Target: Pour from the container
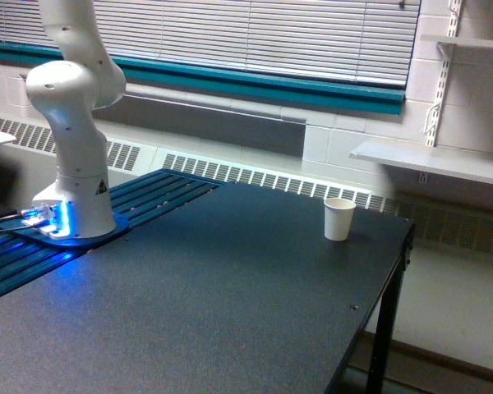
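Broadly, a dark desk (230, 304) with a matte, finely speckled top is seen filling most of the exterior view, its far corner and one black leg shown toward the exterior view's right. Behind it, a wall of pale painted blocks is crossed by a long white vented heater (263, 177), and above that a teal window sill (255, 82) and closed white slatted blinds (255, 33) are seen. White shelves (431, 160) on slotted metal rails are fixed to the wall at the exterior view's right.

On the desk, near its far right corner, a small white paper cup (338, 218) is stood upright, tapered toward its base and open at the top, well apart from everything else.

At the exterior view's left, the base of the white robot arm (70, 148) is mounted on a slatted blue panel (144, 197), with blue light glowing at its foot. The smooth rounded lower links are seen rising straight up and passing out of the top edge of the picture. The tool is outside the picture, so it cannot be told whether it is apart, together, or clamped on anything. The container is the white paper cup on the desk.
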`<state>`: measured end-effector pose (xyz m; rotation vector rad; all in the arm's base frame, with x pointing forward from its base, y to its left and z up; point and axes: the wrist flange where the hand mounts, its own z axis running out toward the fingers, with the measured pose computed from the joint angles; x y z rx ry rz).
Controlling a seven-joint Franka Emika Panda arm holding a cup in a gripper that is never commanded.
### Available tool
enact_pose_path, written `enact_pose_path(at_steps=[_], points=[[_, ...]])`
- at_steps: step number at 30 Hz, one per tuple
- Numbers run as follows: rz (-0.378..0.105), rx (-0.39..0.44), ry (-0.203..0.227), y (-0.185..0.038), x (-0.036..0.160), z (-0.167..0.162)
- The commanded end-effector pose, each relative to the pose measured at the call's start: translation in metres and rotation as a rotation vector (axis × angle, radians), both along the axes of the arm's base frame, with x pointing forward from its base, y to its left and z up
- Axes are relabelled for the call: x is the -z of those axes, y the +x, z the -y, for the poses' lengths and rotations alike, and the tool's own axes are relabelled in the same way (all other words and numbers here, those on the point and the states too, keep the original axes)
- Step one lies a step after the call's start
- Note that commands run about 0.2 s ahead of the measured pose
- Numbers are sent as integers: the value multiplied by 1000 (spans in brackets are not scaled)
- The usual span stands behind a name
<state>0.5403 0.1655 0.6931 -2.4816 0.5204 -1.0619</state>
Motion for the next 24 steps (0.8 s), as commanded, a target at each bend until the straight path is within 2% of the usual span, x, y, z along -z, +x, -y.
enact_pose_path(at_steps=[1,13,24], points=[[-31,-32,-20,-1,20,-17],[-10,-82,-58,-19,44,-28],[-39,-189,-72,-54,78,-41]])
